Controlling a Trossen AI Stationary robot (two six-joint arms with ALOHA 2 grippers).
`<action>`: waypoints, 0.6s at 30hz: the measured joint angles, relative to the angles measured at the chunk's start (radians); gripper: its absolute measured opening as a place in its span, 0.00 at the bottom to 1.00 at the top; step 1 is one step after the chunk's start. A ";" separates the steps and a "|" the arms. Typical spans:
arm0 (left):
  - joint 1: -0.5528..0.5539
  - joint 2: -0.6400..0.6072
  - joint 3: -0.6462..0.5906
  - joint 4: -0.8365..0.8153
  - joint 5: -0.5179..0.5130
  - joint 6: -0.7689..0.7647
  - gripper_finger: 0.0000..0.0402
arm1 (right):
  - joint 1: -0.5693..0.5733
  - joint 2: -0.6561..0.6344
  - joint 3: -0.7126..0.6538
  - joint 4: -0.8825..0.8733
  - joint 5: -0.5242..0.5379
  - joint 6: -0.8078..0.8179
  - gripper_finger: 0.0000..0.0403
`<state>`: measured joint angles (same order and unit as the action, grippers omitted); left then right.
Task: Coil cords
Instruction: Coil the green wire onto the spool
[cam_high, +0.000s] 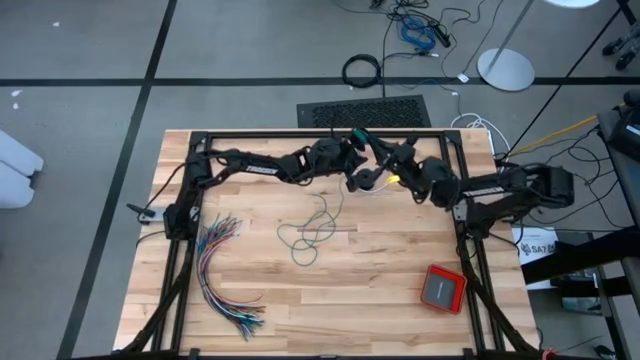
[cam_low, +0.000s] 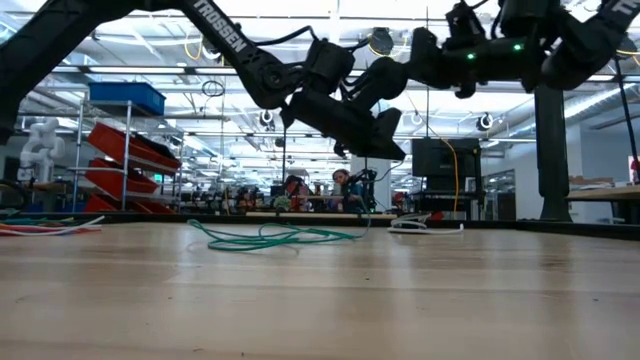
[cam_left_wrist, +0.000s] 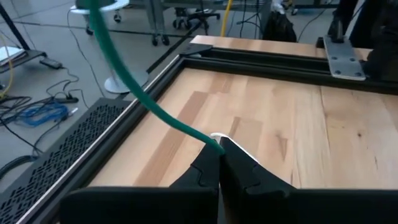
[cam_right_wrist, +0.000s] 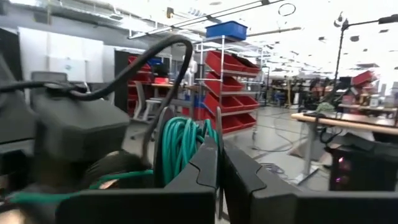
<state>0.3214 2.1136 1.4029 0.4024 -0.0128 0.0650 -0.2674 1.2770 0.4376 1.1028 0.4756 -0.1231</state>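
The whole table (cam_high: 330, 270) is seen from directly overhead in the high view. In the low view it is viewed level from its surface, facing the room. Each wrist view is taken close behind its own fingers. The teal-green cord (cam_high: 310, 235) is shared by all views.

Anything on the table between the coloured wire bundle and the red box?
High view: only the teal-green cord lies between the wire bundle and the red box; otherwise bare wood.

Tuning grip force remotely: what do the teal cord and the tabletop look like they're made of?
Teal-green cord: likely rubber or plastic-jacketed cable, smooth and matte; it bends in soft curves and lies in loose loops on the table. Tabletop: wood, seemingly butcher-block planks with a light satin finish; visible grain and board seams.
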 joint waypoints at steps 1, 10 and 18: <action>-0.004 0.000 0.000 0.000 -0.010 0.000 0.00 | 0.000 0.013 0.010 0.000 0.002 -0.012 0.00; -0.019 0.001 0.000 -0.004 -0.052 -0.006 0.00 | -0.001 0.109 0.031 -0.032 0.032 -0.042 0.00; -0.023 0.002 0.000 -0.008 -0.060 -0.007 0.00 | -0.001 0.116 0.031 -0.080 0.040 -0.043 0.00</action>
<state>0.2989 2.1151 1.4029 0.3946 -0.0732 0.0581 -0.2684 1.3926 0.4686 1.0233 0.5155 -0.1658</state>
